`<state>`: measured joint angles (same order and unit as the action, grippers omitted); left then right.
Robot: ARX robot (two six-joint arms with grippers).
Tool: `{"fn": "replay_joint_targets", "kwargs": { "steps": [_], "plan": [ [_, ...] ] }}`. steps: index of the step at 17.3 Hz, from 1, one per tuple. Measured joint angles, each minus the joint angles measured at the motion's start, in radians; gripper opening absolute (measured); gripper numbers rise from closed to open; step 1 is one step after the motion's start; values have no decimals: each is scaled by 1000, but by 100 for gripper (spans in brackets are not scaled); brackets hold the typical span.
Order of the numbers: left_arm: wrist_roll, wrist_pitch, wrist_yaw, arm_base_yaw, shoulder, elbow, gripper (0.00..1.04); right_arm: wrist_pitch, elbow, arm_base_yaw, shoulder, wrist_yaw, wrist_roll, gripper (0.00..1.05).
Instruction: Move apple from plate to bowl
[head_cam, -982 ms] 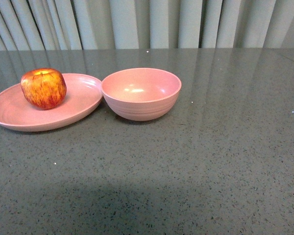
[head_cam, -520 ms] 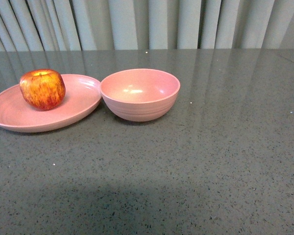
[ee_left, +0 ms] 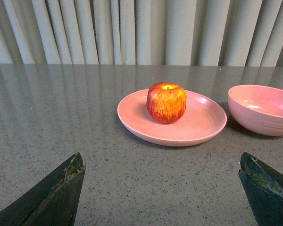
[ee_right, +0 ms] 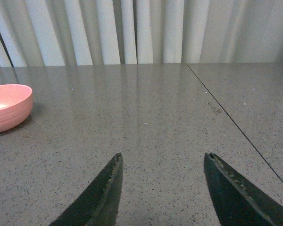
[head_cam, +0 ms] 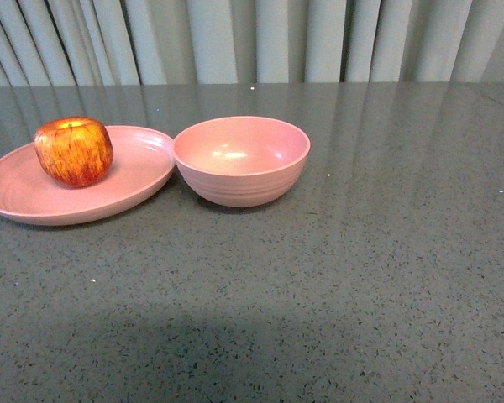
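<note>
The red, yellow-streaked apple (head_cam: 74, 151) sits upright on the shallow pink plate (head_cam: 134, 180) at the left of the front view. The deep pink bowl (head_cam: 241, 160) stands just right of the plate, empty, its side close against the plate's rim. Neither arm shows in the front view. In the left wrist view my left gripper (ee_left: 161, 162) is open and empty, low over the table, facing the apple (ee_left: 166, 102) on the plate (ee_left: 203, 127), with the bowl (ee_left: 264, 109) beside it. My right gripper (ee_right: 162, 159) is open and empty, the bowl (ee_right: 7, 113) off to its side.
The dark grey speckled tabletop (head_cam: 336, 277) stretches around the dishes. A grey pleated curtain (head_cam: 252, 38) hangs behind the table's far edge. A seam (ee_right: 226, 113) runs across the tabletop in the right wrist view.
The front view shifted by a few pixels between frames and back. The apple, plate and bowl have not moved.
</note>
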<state>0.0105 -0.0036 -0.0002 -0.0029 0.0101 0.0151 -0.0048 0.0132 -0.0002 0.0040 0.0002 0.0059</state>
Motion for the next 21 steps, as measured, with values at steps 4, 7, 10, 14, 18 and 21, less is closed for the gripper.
{"fn": "replay_joint_targets", "kwargs": {
  "steps": [4, 7, 10, 14, 18, 21],
  "plan": [
    [0, 0, 0, 0, 0, 0, 98, 0, 0, 0, 0, 0, 0, 93],
    [0, 0, 0, 0, 0, 0, 98, 0, 0, 0, 0, 0, 0, 98],
    [0, 0, 0, 0, 0, 0, 98, 0, 0, 0, 0, 0, 0, 98],
    [0, 0, 0, 0, 0, 0, 98, 0, 0, 0, 0, 0, 0, 98],
    [97, -260, -239, -137, 187, 131, 98, 1, 0, 0, 0, -1, -1, 98],
    [113, -156, -224, -129, 246, 212, 98, 1, 0, 0, 0, 0, 0, 98]
  ]
}}
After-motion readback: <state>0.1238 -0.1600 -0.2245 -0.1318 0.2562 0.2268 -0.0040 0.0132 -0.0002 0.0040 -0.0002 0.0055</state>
